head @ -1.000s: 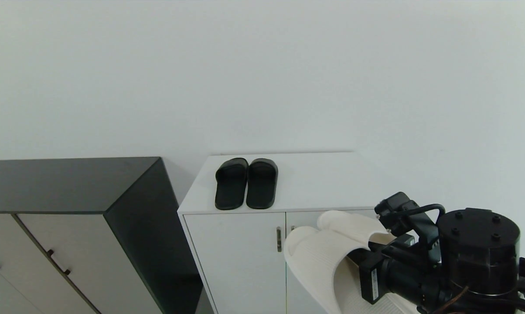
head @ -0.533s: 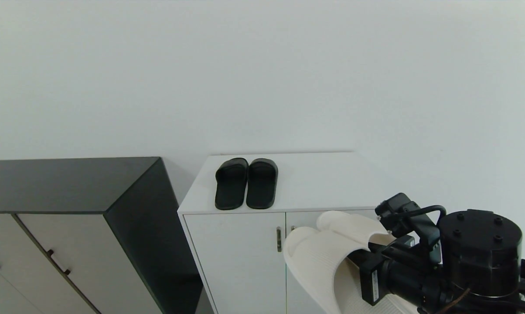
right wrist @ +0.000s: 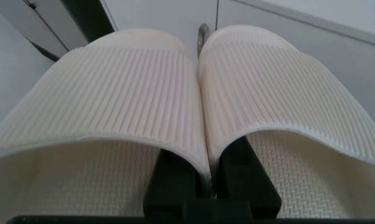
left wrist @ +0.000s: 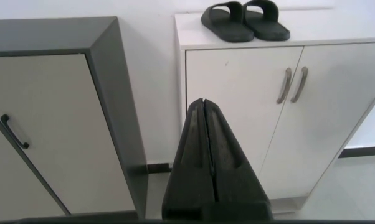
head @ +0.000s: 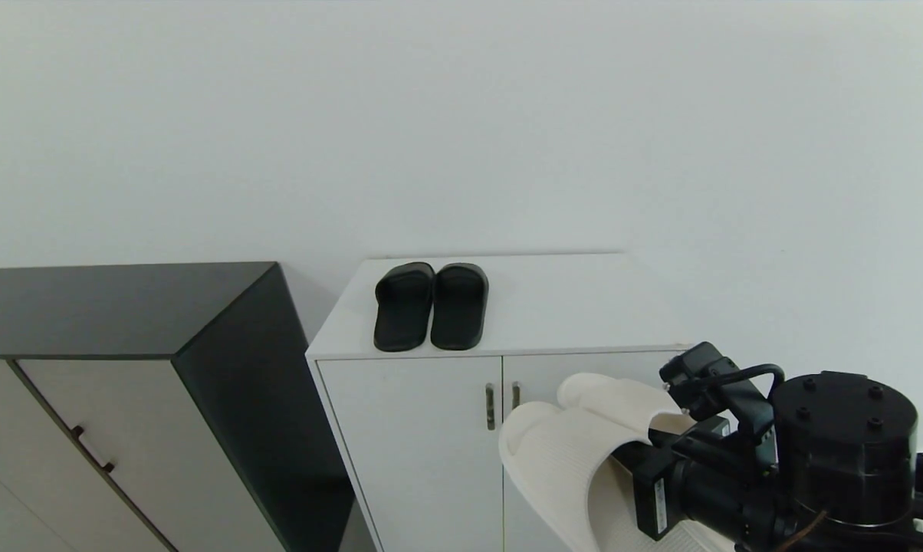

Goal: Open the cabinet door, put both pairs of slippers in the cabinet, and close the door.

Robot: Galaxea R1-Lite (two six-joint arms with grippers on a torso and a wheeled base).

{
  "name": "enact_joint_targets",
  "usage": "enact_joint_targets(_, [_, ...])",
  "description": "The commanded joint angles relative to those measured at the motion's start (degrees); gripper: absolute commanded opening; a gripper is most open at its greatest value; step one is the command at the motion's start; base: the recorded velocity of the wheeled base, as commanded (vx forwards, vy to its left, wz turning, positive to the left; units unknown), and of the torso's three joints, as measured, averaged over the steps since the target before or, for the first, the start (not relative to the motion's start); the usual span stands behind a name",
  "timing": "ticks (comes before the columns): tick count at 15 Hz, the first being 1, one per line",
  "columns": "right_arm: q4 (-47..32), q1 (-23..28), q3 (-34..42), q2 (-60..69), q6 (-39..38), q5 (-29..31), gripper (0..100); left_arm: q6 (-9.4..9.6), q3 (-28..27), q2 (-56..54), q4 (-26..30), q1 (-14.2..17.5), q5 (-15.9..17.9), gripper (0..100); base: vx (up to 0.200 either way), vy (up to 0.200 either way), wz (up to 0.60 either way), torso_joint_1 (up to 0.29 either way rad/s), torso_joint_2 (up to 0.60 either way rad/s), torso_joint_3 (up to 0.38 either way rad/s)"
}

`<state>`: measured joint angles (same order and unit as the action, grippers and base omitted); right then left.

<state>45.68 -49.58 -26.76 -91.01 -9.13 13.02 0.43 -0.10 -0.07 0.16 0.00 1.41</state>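
Observation:
A pair of black slippers [head: 431,305] [left wrist: 246,19] lies side by side on top of the white cabinet [head: 569,307] [left wrist: 237,93]. Both cabinet doors are closed, their two metal handles [head: 501,400] [left wrist: 292,84] meeting at the middle. My right gripper [right wrist: 204,177] is shut on a pair of white ribbed slippers [head: 576,452] [right wrist: 194,93], pinching their inner sides together; it holds them in front of the right door, below the cabinet top. My left gripper [left wrist: 205,112] is shut with nothing in it, facing the left door from a distance.
A dark cabinet [head: 124,322] [left wrist: 50,37] with beige doors and black handles [head: 90,452] [left wrist: 13,129] stands left of the white cabinet, a narrow gap between them. A white wall rises behind. Floor lies below the doors [left wrist: 356,193].
The head view has shifted, so both cabinets sit higher in the picture and more of the doors shows. The right gripper keeps the white slippers at the same place.

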Motion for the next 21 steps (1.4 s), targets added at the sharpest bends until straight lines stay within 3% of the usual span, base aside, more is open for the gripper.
enact_joint_targets(1, [0.0,-0.1,0.1,-0.3,0.0,0.0,0,0.01,0.0,0.1,0.0,0.0,0.1,0,0.0,0.0,0.0,-0.168,0.4,0.222])
enact_joint_targets(2, [0.0,-0.2,0.1,-0.5,0.0,0.0,0,0.01,0.0,0.1,0.0,0.0,0.1,0,0.0,0.0,0.0,-0.217,0.48,0.281])
enact_joint_targets(3, [0.0,-0.2,0.2,-0.6,0.0,0.0,0,-0.08,-0.1,0.1,0.0,0.0,0.1,100,0.0,0.0,0.0,-0.222,0.52,0.281])
enact_joint_targets(7, [1.1,-0.3,1.2,-0.6,0.0,0.0,0,0.01,-0.1,0.1,0.1,0.0,0.1,100,0.0,0.0,0.0,-0.231,0.55,0.312])
enact_joint_targets(10, [2.0,-0.4,1.8,-0.7,0.0,0.1,0,1.16,-0.1,0.1,0.1,0.0,0.2,100,0.0,0.0,0.0,-0.211,0.53,0.315])
enact_joint_targets(19, [2.1,-0.4,2.1,-1.8,-0.1,0.1,0,1.07,-0.1,0.2,0.2,0.0,0.3,100,0.0,0.0,0.0,-0.18,0.5,0.317])
enact_joint_targets(21, [2.3,-0.7,2.1,-2.3,-0.1,0.3,0,0.98,-0.1,4.7,0.2,-0.3,0.3,100,0.0,0.0,0.0,-0.151,0.48,0.322])
